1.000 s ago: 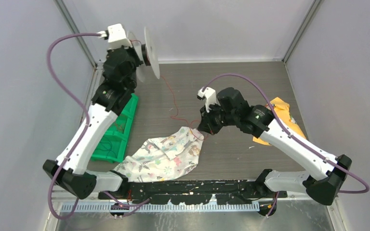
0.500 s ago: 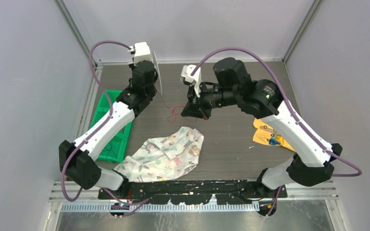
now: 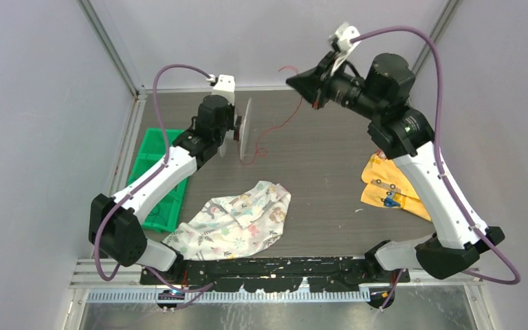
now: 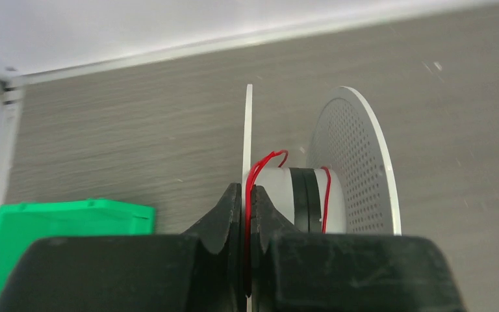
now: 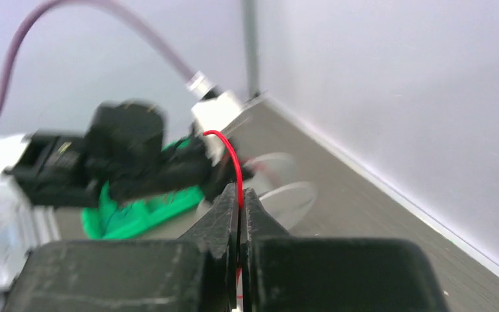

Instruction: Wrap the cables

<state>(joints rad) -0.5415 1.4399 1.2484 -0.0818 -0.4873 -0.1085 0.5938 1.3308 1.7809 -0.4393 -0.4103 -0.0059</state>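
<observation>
At the far side of the table (image 3: 330, 175), seen from above, we find the left gripper (image 4: 247, 203) clenched on the thin near flange of the spool (image 3: 246, 128). The spool's axis runs roughly from 9 to 3 o'clock, and its flanges stand edge-on to the camera. The red cable (image 3: 283, 122) already has a few turns on the hub, visible in the left wrist view just beyond the pinched flange.

From the spool the right gripper (image 5: 240, 200) is up at about 2 o'clock, raised well above the tabletop. It is pinched shut on the cable, which comes out between its fingertips as a short red arc. Read from that gripper, the spool lies at 8 o'clock, and the cable's free run follows the same 2-to-8 line. It is not taut: it sags to a small loop on the table at about 5 o'clock of the spool.

We judge the next wrap turns on this line. The right arm holds the free run and the left holds the near flange, so the cable has to be brought between the two flanges rather than across the outer perforated one, with the slack taken up first.

A patterned cloth (image 3: 237, 220), a green tray (image 3: 152, 148) and a yellow item (image 3: 385, 182) lie well apart from this
</observation>
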